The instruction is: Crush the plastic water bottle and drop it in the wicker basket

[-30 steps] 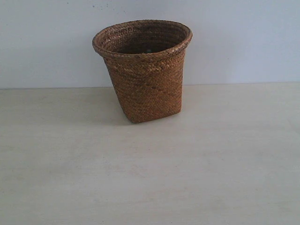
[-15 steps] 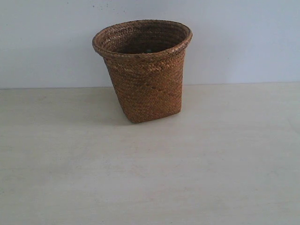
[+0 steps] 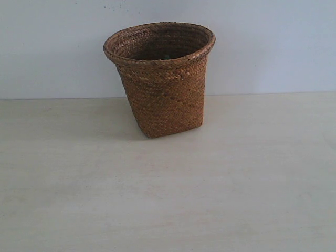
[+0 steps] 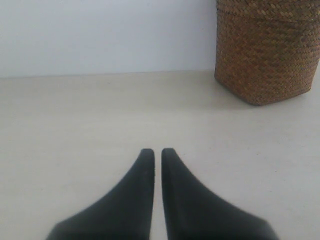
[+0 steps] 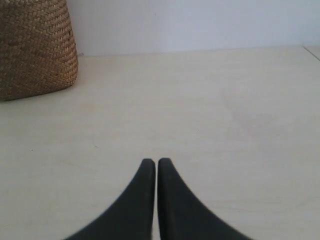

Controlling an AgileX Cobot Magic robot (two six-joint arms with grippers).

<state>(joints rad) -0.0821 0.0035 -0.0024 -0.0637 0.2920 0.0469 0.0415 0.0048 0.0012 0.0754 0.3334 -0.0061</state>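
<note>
a pale wooden table (image 3: 168, 205) runs back to a plain white wall (image 3: 273, 47). in the exterior view the wicker basket (image 3: 164, 100) stands upright near the wall, a little left of the middle. a tiny green fleck (image 3: 167, 56) shows inside, just over its near rim, too small to identify. in the left wrist view the left gripper (image 4: 157, 153) hangs over the table, black fingers pressed almost together and holding nothing, the basket well ahead. in the right wrist view the right gripper (image 5: 156, 163) is likewise closed on nothing, well apart from the basket.
</note>
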